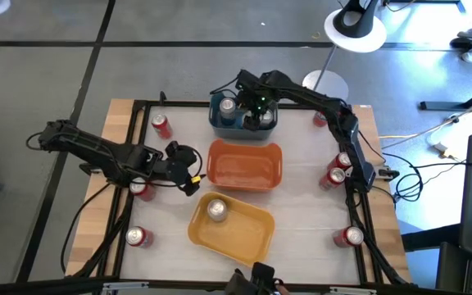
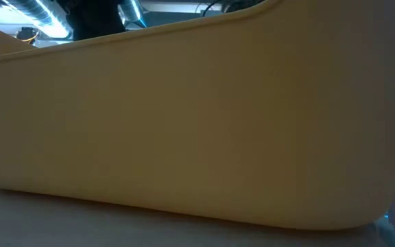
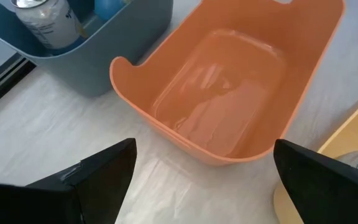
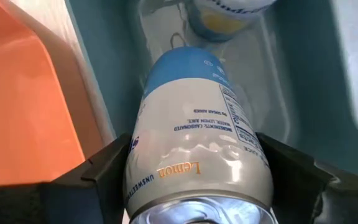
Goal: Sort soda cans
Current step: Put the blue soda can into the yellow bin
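My right gripper (image 4: 197,190) is shut on a white and blue lemon soda can (image 4: 194,149), held tilted down inside the blue bin (image 1: 220,124). Another pale can (image 1: 227,106) stands in that bin. In the high view the right gripper (image 1: 258,112) hangs over the bin. My left gripper (image 1: 192,175) is open and holds nothing, high over the table just left of the orange bin (image 1: 244,164). A silver can (image 1: 217,211) stands in the yellow bin (image 1: 244,233). Red cans stand at the left (image 1: 161,124), (image 1: 142,188), (image 1: 138,237) and at the right (image 1: 335,174), (image 1: 349,237).
The left wrist view looks into the orange bin (image 3: 229,93), with the blue bin (image 3: 117,56) beside it and the yellow bin's rim (image 3: 347,146) at the edge. The yellow bin's wall (image 2: 184,123) fills the low view. A black frame (image 1: 359,205) borders the table.
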